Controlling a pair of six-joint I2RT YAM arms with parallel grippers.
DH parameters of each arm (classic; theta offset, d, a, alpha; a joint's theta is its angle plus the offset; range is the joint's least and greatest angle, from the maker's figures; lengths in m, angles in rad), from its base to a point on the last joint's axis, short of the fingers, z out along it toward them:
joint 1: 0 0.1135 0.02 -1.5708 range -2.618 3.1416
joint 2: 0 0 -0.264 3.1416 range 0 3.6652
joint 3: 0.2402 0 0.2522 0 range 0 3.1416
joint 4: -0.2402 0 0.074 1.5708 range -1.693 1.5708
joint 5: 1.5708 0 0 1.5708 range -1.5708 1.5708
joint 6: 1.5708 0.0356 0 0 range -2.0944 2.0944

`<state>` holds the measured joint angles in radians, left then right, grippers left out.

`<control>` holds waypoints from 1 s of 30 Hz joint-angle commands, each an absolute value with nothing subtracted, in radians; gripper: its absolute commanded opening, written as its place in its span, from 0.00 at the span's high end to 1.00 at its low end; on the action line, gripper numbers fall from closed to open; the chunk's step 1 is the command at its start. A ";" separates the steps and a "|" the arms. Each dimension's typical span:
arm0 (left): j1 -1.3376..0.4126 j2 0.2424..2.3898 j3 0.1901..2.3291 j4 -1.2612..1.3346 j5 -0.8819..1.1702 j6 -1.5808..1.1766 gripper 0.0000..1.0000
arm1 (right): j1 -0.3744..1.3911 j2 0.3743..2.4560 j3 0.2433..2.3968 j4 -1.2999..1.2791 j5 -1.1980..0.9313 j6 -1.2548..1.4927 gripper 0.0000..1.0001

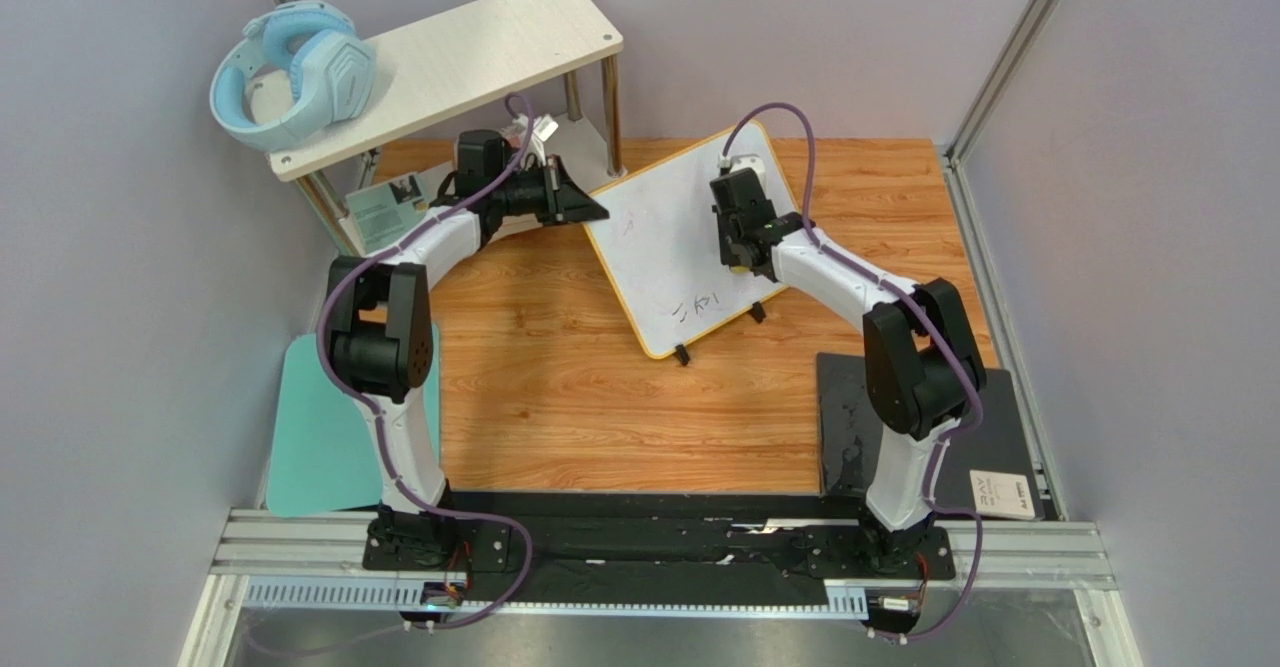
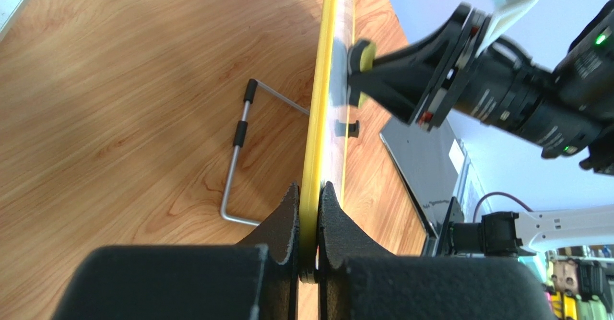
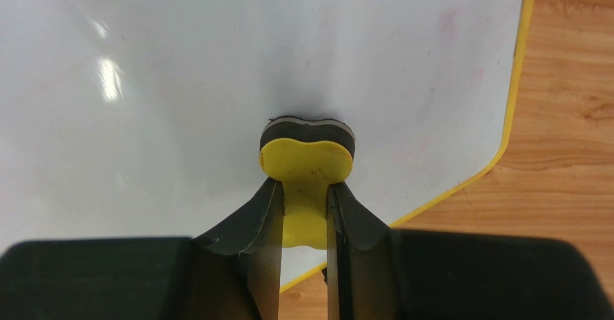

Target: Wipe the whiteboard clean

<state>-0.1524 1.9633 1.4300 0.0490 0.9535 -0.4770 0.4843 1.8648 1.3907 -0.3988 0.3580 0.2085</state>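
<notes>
Clamping the yellow-framed whiteboard (image 1: pixel 669 232) by its edge, the left gripper (image 2: pixel 310 194) has the board running edge-on away from its fingertips, long axis toward the right gripper (image 3: pixel 304 198). That gripper, jaws pinched on a yellow eraser (image 3: pixel 306 158), presses it against the white face ahead. A wooden table (image 1: pixel 556 367) lies beneath, pale walls (image 1: pixel 120 322) around, a shelf (image 1: pixel 451 60) behind the left gripper. The board stands tilted, faint marks (image 1: pixel 700 307) near its lower edge.
</notes>
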 commanded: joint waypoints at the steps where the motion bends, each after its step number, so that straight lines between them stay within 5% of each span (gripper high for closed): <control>1: -0.152 1.945 1.445 0.069 0.816 -0.287 1.00 | 0.479 1.884 1.482 -0.287 0.316 0.205 1.00; 19: -0.152 1.950 1.440 0.081 0.821 -0.299 1.00 | 0.606 1.741 1.134 -0.272 0.334 0.218 1.00; 30: -0.153 1.948 1.442 0.081 0.824 -0.298 1.00 | 0.779 1.813 1.250 -0.222 0.200 0.138 1.00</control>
<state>-0.1535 1.9598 1.4334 0.0486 0.9592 -0.4686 0.6884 1.7649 1.1683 -0.3023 0.3424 0.1719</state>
